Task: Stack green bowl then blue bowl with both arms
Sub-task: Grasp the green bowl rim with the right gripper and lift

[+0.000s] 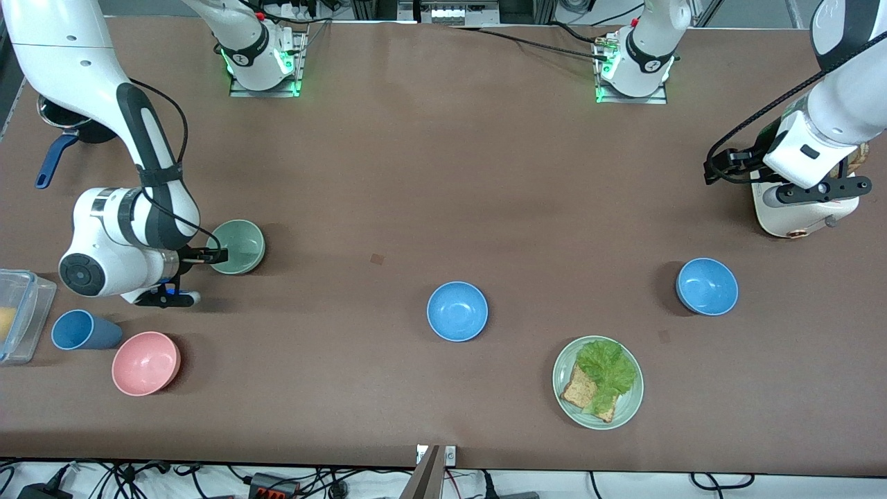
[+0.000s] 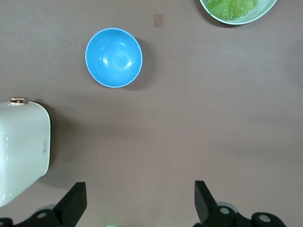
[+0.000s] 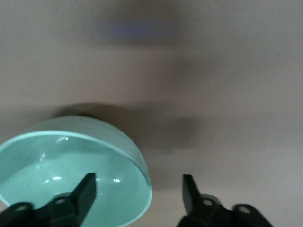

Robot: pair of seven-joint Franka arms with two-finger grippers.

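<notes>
The pale green bowl [image 1: 239,246] stands toward the right arm's end of the table. My right gripper [image 1: 210,257] is low at its rim. In the right wrist view the open right gripper [image 3: 138,182] straddles the green bowl's [image 3: 57,161] rim, one finger inside and one outside. One blue bowl [image 1: 457,311] sits mid-table. A second blue bowl [image 1: 707,286] sits toward the left arm's end and shows in the left wrist view as the blue bowl [image 2: 113,57]. My left gripper [image 1: 814,190] waits up in the air by a white appliance. It is open and empty [image 2: 140,201].
A green plate [image 1: 627,405] with lettuce and bread lies near the front edge. A pink bowl [image 1: 146,363], a blue cup [image 1: 83,330] and a clear container [image 1: 17,315] crowd the right arm's end. The white appliance [image 1: 797,215] stands under the left arm. A dark pan [image 1: 62,121] sits near the right arm's base.
</notes>
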